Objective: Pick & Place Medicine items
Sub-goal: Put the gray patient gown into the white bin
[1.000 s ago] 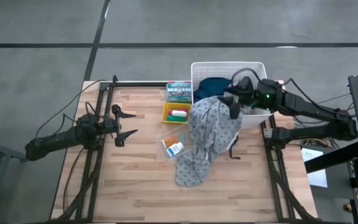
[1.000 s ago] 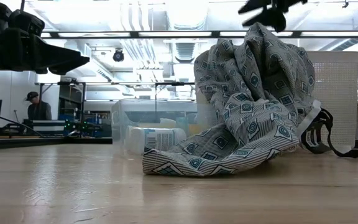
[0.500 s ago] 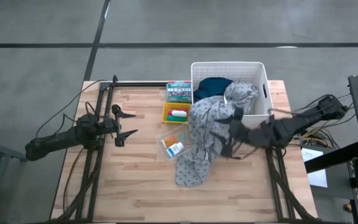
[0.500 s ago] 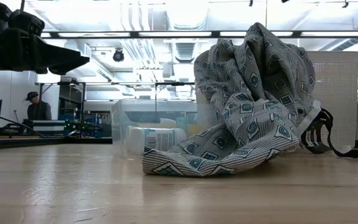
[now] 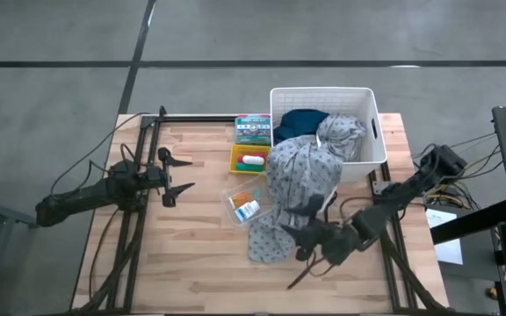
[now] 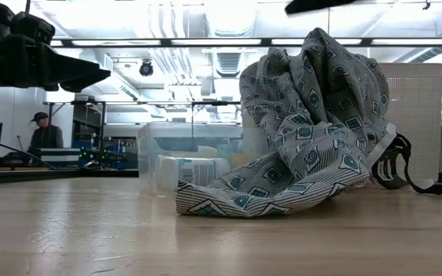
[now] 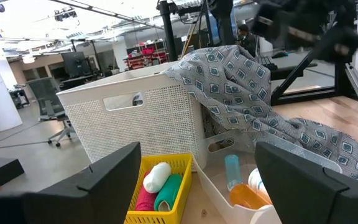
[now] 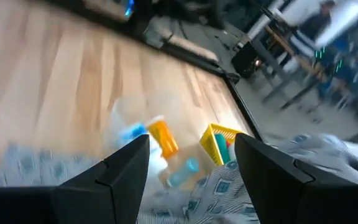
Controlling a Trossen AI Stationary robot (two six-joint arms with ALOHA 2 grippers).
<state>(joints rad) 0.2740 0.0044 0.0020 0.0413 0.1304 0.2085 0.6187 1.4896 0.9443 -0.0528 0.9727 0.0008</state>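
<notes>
The medicine items lie in two containers. A yellow bin (image 5: 251, 160) holds white, red and green tubes (image 7: 160, 190). A clear tray (image 5: 246, 204) holds an orange pack (image 8: 162, 137) and a white-and-blue bottle (image 5: 248, 211). My left gripper (image 5: 176, 174) is open and empty at the table's left, level, facing the bin (image 7: 197, 149). My right gripper (image 5: 295, 242) is open and empty over the near end of the grey dotted cloth (image 5: 292, 189), facing the tray (image 8: 191, 140). The cloth hangs over the white basket's rim onto the table.
The white basket (image 5: 369, 105) stands at the far right, holding a dark blue cloth (image 5: 301, 121). A green box (image 5: 253, 129) lies beyond the yellow bin. A black strap (image 6: 394, 165) lies by the basket. Bare wood shows at the near left (image 5: 191, 263).
My right gripper has swung from above the basket toward the table's near edge and down, turning to face the table's left. The grey cloth has stayed draped as it was.
</notes>
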